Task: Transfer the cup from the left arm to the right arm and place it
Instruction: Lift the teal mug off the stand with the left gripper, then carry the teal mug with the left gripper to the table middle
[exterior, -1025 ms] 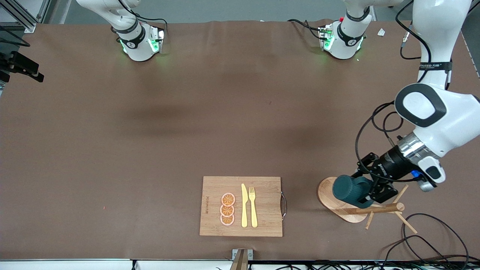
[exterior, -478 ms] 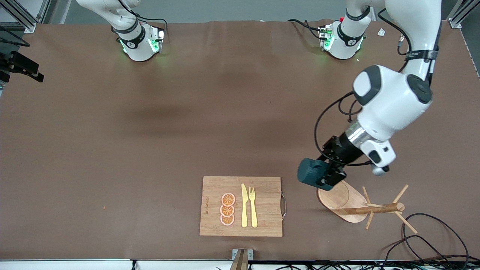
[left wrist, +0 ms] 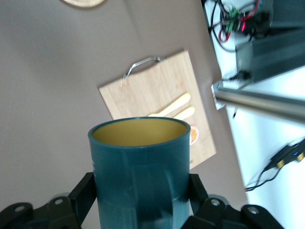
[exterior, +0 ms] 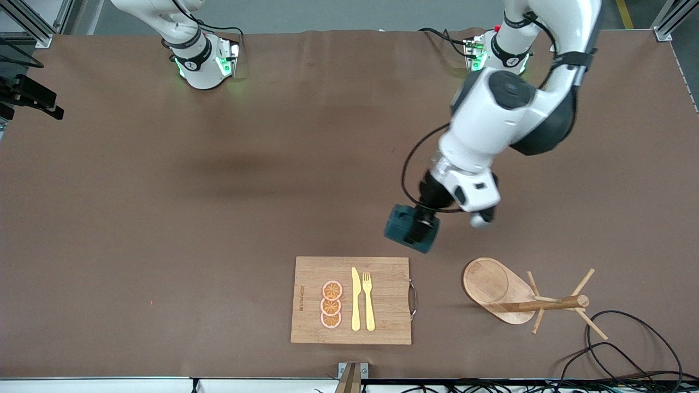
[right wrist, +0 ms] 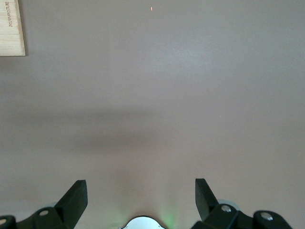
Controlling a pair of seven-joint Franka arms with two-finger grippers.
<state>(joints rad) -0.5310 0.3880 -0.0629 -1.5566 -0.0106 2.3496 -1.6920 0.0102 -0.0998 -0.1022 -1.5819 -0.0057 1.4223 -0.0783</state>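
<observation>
My left gripper [exterior: 419, 231] is shut on the dark teal cup [exterior: 400, 225] and holds it in the air over bare table, just off the cutting board's handle corner. In the left wrist view the cup [left wrist: 139, 167] fills the space between the black fingers [left wrist: 84, 192], its mustard inside showing at the rim. My right gripper [right wrist: 141, 196] is open with nothing between its fingers, over bare brown table near a corner of the board. Its fingers are at the left edge of the front view; that arm's base shows too.
A wooden cutting board [exterior: 387, 273] with a metal handle carries three orange slices [exterior: 331, 304], a yellow knife [exterior: 355, 299] and a fork [exterior: 368, 300]. A wooden mug stand [exterior: 494, 284] with pegs lies toward the left arm's end. Black cables [exterior: 628, 338] coil by it.
The left arm has lifted the cup off the mug stand and swung it toward the middle of the table, past the board's handle corner. Its grip stays the same.
</observation>
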